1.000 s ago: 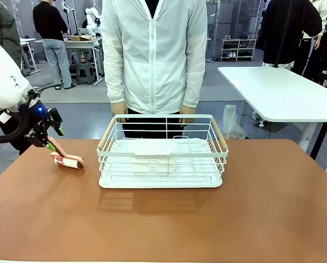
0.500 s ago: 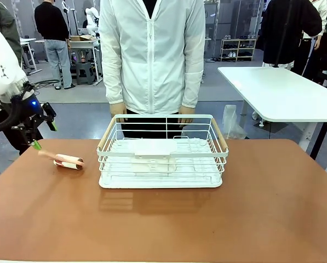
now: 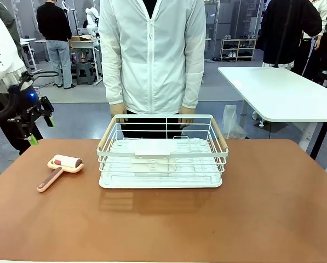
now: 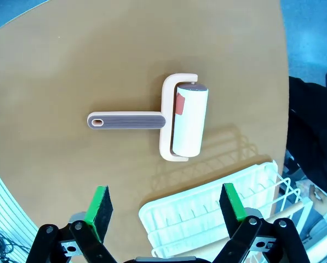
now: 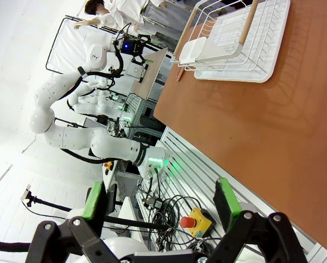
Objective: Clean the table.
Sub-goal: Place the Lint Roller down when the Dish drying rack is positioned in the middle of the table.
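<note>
Front view: reddish-brown table (image 3: 207, 219) fills the lower half. Near its middle sits a white wire basket (image 3: 163, 153) w/ wooden handles. A person in a white jacket (image 3: 152, 55) stands at the far edge, both hands just behind the basket.

A lint roller (image 3: 60, 169) lies flat on the table, just left of the basket, not touching it; handle points toward the robot's side and left.

Left gripper (image 3: 36, 127) hangs in the air over the table's far-left edge, above and left of the roller, well apart from it. Jaws spread wide, nothing between them.

Left wrist view: looks down on the table (image 4: 70, 66). Roller (image 4: 168, 121) lies beyond the green pads (image 4: 100, 204), clear of both fingers; white roll toward the basket side, ribbed grey handle pointing away from it. Basket corner (image 4: 218, 219) shows by one pad.

Right wrist view: right gripper (image 5: 160, 205) is off the table, past its near edge; jaws wide apart, empty. Table (image 5: 273, 126) and basket (image 5: 234, 38) lie farther off.
</note>
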`<state>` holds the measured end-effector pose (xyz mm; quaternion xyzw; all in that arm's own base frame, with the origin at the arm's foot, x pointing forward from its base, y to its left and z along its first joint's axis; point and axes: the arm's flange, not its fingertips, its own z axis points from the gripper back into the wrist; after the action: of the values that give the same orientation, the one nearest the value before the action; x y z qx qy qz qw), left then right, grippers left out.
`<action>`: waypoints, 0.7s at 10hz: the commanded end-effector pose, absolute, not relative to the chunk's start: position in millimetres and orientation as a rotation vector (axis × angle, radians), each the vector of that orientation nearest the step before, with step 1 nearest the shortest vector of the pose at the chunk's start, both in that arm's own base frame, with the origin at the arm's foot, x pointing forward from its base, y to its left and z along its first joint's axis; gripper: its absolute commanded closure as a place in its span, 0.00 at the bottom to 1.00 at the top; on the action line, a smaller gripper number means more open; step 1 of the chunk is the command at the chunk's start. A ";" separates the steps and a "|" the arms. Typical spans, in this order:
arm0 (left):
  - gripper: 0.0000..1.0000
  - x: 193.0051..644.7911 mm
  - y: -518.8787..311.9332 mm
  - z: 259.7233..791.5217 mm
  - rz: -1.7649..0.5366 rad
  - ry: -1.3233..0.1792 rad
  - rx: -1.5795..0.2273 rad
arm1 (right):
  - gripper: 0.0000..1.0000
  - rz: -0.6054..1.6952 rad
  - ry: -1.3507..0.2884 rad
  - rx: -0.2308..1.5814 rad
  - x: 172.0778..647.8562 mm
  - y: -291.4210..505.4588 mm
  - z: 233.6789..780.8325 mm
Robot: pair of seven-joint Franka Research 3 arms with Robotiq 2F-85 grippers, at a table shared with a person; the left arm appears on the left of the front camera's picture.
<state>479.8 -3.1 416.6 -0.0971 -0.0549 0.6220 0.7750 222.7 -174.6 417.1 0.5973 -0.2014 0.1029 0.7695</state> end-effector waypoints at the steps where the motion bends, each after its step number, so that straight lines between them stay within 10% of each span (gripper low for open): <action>1: 0.00 479.7 -1.5 414.6 1.342 -0.123 -0.212 | 0.00 0.235 -0.448 1.300 221.4 -174.3 419.4; 7: 0.00 479.7 -1.5 414.6 1.342 -0.123 -0.212 | 0.00 0.235 -0.448 1.300 221.4 -174.3 419.4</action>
<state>480.0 -3.1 415.8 -0.0967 -0.0543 0.6219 0.7752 222.7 -174.6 417.1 0.5973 -0.2014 0.1030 0.7695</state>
